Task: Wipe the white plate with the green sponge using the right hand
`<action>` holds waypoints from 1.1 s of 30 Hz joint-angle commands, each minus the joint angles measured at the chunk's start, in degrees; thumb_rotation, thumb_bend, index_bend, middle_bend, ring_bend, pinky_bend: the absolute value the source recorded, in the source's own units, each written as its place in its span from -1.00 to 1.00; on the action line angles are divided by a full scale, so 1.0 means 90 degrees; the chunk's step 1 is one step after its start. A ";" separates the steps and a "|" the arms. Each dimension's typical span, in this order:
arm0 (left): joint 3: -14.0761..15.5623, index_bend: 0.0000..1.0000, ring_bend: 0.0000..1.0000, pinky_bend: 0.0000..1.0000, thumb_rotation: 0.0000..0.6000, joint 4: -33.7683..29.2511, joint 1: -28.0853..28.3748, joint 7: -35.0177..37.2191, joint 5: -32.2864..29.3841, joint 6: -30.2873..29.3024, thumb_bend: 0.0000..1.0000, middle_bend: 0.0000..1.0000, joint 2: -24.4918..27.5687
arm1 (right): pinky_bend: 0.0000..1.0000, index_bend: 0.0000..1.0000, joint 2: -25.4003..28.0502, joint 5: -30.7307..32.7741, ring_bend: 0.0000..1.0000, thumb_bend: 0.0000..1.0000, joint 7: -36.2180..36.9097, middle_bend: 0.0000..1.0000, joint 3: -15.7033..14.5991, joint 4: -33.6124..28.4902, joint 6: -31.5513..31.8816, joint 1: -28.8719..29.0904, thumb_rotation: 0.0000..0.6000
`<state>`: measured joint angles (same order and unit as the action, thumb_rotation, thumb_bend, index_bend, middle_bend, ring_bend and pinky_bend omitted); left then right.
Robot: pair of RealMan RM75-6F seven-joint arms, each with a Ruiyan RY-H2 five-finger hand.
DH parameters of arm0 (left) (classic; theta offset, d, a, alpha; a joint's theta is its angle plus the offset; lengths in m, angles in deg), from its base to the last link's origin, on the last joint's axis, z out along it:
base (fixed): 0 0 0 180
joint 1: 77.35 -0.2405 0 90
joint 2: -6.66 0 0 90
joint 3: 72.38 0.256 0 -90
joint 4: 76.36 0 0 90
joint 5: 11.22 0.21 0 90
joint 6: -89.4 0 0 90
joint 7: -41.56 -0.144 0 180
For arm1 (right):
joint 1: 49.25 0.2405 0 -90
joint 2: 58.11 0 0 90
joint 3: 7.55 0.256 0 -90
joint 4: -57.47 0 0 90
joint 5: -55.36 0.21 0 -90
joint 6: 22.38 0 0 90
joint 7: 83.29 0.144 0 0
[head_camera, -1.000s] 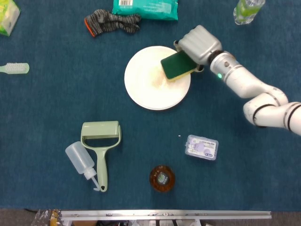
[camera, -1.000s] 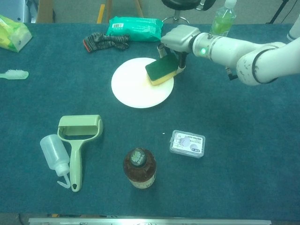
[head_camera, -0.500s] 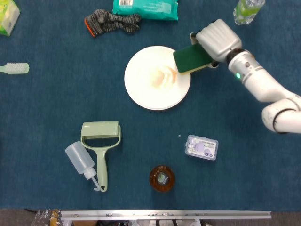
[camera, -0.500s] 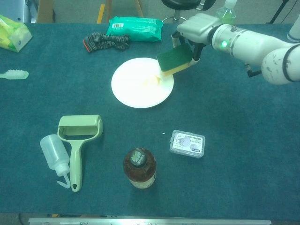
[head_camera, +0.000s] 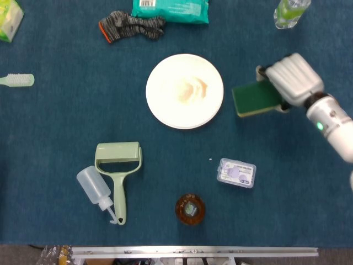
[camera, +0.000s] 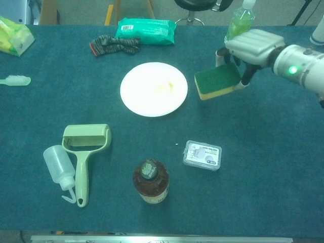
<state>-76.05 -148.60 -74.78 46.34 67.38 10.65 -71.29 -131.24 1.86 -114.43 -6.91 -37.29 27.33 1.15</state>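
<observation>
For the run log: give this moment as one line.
right hand: holds green sponge | sponge: off white plate | plate: smear visible | left hand: unseen

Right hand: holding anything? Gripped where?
Yes. The right hand holds the green sponge by its far right end, off the white plate.

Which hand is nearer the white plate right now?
Right. The right hand is off the white plate's right edge, gripping the green sponge, which no longer overlaps the plate. The left hand shows in neither view, so its distance can't be judged.
</observation>
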 commanded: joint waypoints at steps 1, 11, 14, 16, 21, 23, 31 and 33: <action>-0.0009 -0.16 -0.41 -0.09 1.00 -0.0075 0.0019 -0.0062 -0.0001 -0.0012 -0.28 -0.31 0.0023 | -0.22 -0.21 0.0178 0.0231 -0.07 -0.78 -0.0285 0.05 -0.0219 -0.0320 0.0149 -0.0159 1.00; 0.0019 -0.16 -0.41 -0.09 1.00 -0.0155 -0.0001 -0.0070 -0.0010 -0.0039 -0.28 -0.31 0.0074 | -0.22 -0.21 -0.0059 0.0467 -0.07 -0.78 -0.0128 0.05 -0.0408 0.0126 -0.0133 -0.0329 1.00; 0.0022 -0.16 -0.41 -0.09 1.00 -0.0147 -0.0018 -0.0032 -0.0020 -0.0052 -0.29 -0.31 0.0086 | -0.22 -0.21 -0.0145 0.0487 -0.07 -0.79 -0.0035 0.05 -0.0463 0.0324 -0.0291 -0.0367 1.00; 0.0029 -0.16 -0.40 -0.09 1.00 -0.0130 -0.0022 -0.0018 -0.0023 -0.0047 -0.29 -0.31 0.0085 | -0.22 -0.25 -0.0163 0.0530 -0.08 -0.89 0.0031 0.03 -0.0486 0.0410 -0.0413 -0.0378 1.00; 0.0027 -0.16 -0.40 -0.09 1.00 -0.0122 -0.0014 -0.0004 -0.0026 -0.0037 -0.28 -0.31 0.0086 | -0.22 -0.76 -0.0052 0.0760 -0.32 -1.00 0.0109 -0.34 -0.0533 0.0385 -0.0700 -0.0334 1.00; 0.0025 -0.16 -0.41 -0.09 1.00 -0.0129 -0.0004 -0.0015 -0.0020 -0.0038 -0.28 -0.31 0.0092 | -0.22 -0.94 0.0034 0.0862 -0.43 -1.00 0.0169 -0.55 -0.0528 0.0293 -0.0774 -0.0316 1.00; -0.0005 -0.16 -0.40 -0.09 1.00 -0.0288 0.0064 -0.0182 0.0032 -0.0065 -0.28 -0.31 0.0205 | -0.21 -1.00 0.0480 0.0889 -0.64 -1.00 0.0371 -1.00 -0.0426 -0.0284 -0.0437 -0.0395 1.00; -0.0018 -0.16 -0.40 -0.09 1.00 -0.0359 0.0090 -0.0254 0.0056 -0.0081 -0.28 -0.31 0.0262 | -0.18 -1.00 0.0613 0.0738 -0.64 -1.00 0.0460 -1.00 -0.0358 -0.0487 -0.0133 -0.0510 1.00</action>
<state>-76.15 -151.70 -74.08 44.21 67.78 9.99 -69.08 -127.15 9.72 -111.12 -10.82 -39.72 23.57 -2.43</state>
